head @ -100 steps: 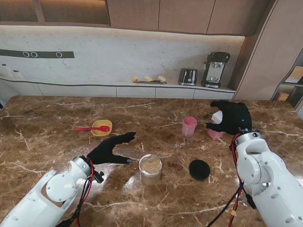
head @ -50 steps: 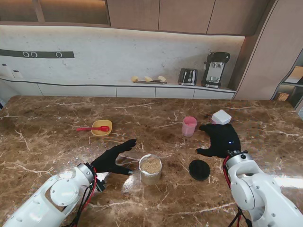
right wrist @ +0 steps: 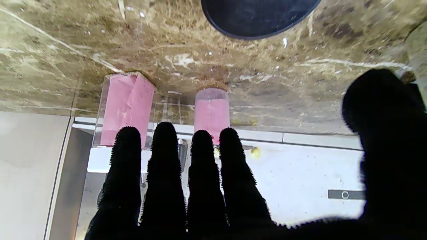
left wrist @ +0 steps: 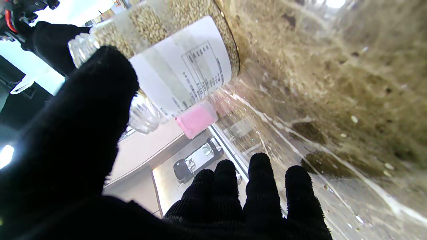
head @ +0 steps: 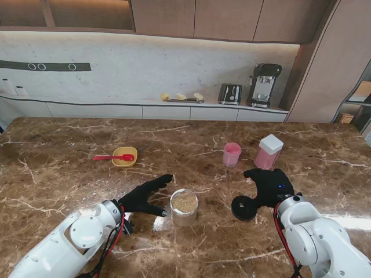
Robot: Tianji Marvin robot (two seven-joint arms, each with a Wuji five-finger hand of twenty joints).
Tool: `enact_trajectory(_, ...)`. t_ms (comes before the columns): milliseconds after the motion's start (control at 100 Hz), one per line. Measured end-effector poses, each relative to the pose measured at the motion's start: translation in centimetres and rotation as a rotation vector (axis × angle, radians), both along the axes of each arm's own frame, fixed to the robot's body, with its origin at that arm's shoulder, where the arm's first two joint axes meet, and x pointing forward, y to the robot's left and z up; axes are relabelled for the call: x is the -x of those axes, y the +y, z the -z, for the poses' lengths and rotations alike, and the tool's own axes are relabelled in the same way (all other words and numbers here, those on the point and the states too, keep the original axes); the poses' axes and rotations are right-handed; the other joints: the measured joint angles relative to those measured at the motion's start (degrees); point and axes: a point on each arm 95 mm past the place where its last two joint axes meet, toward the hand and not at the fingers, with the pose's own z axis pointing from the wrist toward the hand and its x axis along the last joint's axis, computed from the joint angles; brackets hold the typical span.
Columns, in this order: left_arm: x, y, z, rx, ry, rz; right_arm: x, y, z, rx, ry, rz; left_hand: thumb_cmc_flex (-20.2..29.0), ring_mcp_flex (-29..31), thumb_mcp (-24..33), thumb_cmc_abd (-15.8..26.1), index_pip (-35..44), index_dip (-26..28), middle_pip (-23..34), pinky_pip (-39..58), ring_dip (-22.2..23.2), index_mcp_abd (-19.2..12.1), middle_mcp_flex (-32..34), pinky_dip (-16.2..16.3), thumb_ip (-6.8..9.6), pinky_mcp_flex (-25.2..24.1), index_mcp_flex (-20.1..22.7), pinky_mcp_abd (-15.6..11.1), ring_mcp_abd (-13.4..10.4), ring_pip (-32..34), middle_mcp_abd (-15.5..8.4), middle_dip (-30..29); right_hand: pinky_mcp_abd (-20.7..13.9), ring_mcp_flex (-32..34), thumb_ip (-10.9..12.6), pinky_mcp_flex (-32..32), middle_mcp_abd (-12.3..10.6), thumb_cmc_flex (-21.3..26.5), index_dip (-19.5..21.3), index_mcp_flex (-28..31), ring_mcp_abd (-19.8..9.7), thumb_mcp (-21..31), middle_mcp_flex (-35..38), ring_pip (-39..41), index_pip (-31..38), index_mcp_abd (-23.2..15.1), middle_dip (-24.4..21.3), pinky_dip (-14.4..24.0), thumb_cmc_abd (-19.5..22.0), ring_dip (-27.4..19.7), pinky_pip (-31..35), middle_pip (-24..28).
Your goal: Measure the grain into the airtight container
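A kitchen with pale wall panels and wooden cabinets sits behind a brown marble table point(head: 69, 139), and on the far counter stand a toaster point(head: 230, 93) and a coffee machine point(head: 262, 84). Near the middle of the table stands the grain jar point(head: 184, 207), clear glass with a white label, uncapped and filled with grain almost to its rim. Its black lid point(head: 244, 207) lies flat on the marble just right of it. The left hand point(head: 145, 197) rests low beside the jar's left side, fingers spread and holding nothing; in the left wrist view the thumb sits close to the glass, though I cannot tell whether it touches. The right hand point(head: 268, 186) hovers over the lid's far right edge, fingers straight and parted, also holding nothing. Farther away on the right stand a pink cup point(head: 231, 154) and the airtight container point(head: 268, 152), a clear box with pink contents or lining and a white top in place. On the far left sits a yellow bowl point(head: 124, 156) with a red spoon point(head: 111, 157) lying across it. As a judgement, the task appears to be late: the jar is open, but no grain shows in the cup, the container looks closed, and only resealing the jar seems to remain.
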Motion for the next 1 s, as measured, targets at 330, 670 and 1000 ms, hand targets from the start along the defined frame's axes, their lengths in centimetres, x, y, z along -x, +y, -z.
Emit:
enact_trajectory(330, 0.3, -0.8, 0.9, -0.003, 0.012, 0.066, 0.5, 1.2, 1.2, 0.067, 0.114, -0.017, 0.0, -1.4, 0.0, -0.1, 0.0, -2.2, 0.0, -5.4, -0.1, 0.0, -0.8, -0.9, 0.00, -2.7, 0.0, -5.0, -0.1, 0.0, 0.0, -0.1, 1.1, -0.8, 0.0, 3.8, 0.3, 0.4, 0.8, -8.4, 0.2, -0.3, -7.1, 0.7, -4.4, 2.2, 1.4, 0.6, 0.2, 1.4, 0.8, -0.9)
enact_trajectory(670, 0.4, -1.2, 1.7, 0.019, 0.018, 0.084, 1.0, 2.4, 3.1, 0.148, 0.188, -0.007, 0.0, -1.4, 0.0, -0.6, -0.1, -3.0, -0.1, -8.3, -0.3, 0.0, -1.4, -1.4, -0.35, -4.1, 0.0, -8.8, -0.1, 0.0, 0.0, -0.1, 2.2, -4.3, 0.0, 4.6, 0.7, 1.1, 7.2, -18.2, 0.8, -1.5, -16.6, 0.7, -5.8, 3.0, 4.2, 0.6, 0.8, 2.5, 1.8, -0.8)
enact_trajectory(1000, 0.2, -1.8, 2.4, 0.039, 0.037, 0.096, 1.2, 3.1, 4.8, 0.197, 0.221, -0.004, 0.0, -4.2, 0.0, -0.6, -0.1, -3.5, -2.7, -10.9, -0.6, 0.0, -3.0, -0.8, -0.73, -5.7, 0.0, -12.7, -2.1, -1.3, 0.2, 0.7, 2.2, -4.3, 0.0, 5.9, 0.7, 1.2, 11.5, -18.2, 0.8, -1.6, -17.4, 1.9, -6.4, 2.3, 6.2, 0.6, 0.9, 3.6, 3.2, 0.6)
